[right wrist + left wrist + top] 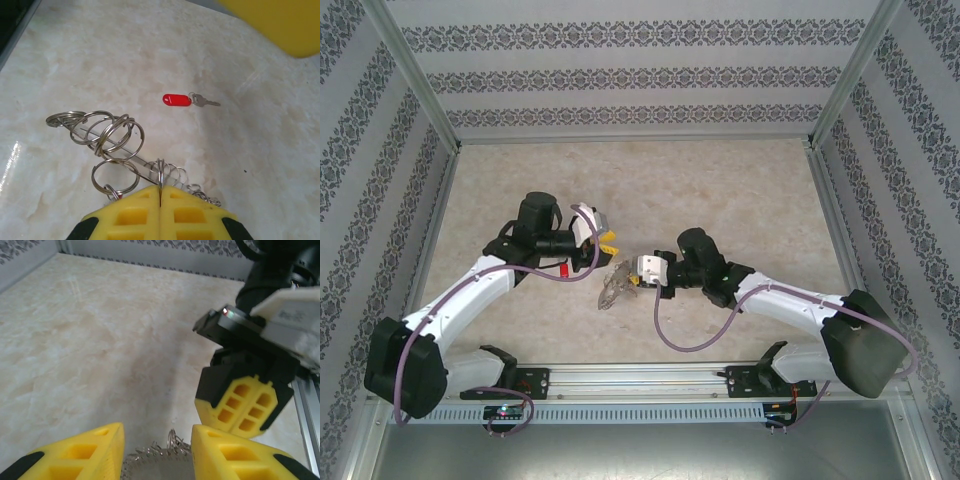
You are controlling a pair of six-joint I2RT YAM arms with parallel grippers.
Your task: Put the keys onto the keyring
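Both robot arms share one build: smooth white shell links joined by chunky black cylindrical joints, on the left arm (470,295) and the right arm (790,300) alike, each ending in a bulky black base housing (405,365). A thin lilac cable (656,322) loops loosely along each arm. The left gripper (157,455) has two wedge-shaped yellow plastic fingers (75,455), moulded with rectangular pockets and tipped black at the outer corners. The right gripper (160,212) has the same yellow pocketed fingers, seated in an angular black mount (220,370) beneath a white block (295,315) bearing faint grey lettering, with a small red light (225,311) on the black collar.
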